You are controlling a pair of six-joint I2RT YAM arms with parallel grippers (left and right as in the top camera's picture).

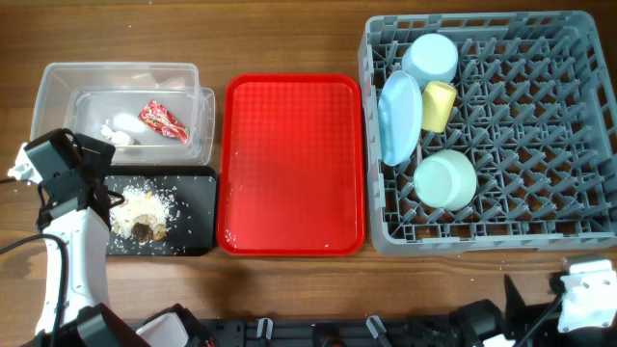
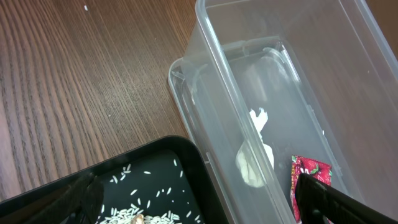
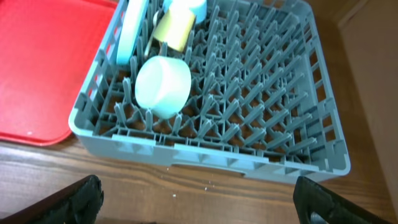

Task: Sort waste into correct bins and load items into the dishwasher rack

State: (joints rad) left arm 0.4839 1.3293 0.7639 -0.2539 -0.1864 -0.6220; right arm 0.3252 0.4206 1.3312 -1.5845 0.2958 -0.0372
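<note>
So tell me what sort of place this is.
Probably a mock cafeteria dish-return station on a wooden table: a grey dishwasher rack holding dishes, a red tray, plus a clear tub and black tray taking waste.

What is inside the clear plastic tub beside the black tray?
Inside the clear tub lie a red snack wrapper and crumpled white tissue bits. Anything under the wrapper or tissue is covered and cannot be seen.
</note>
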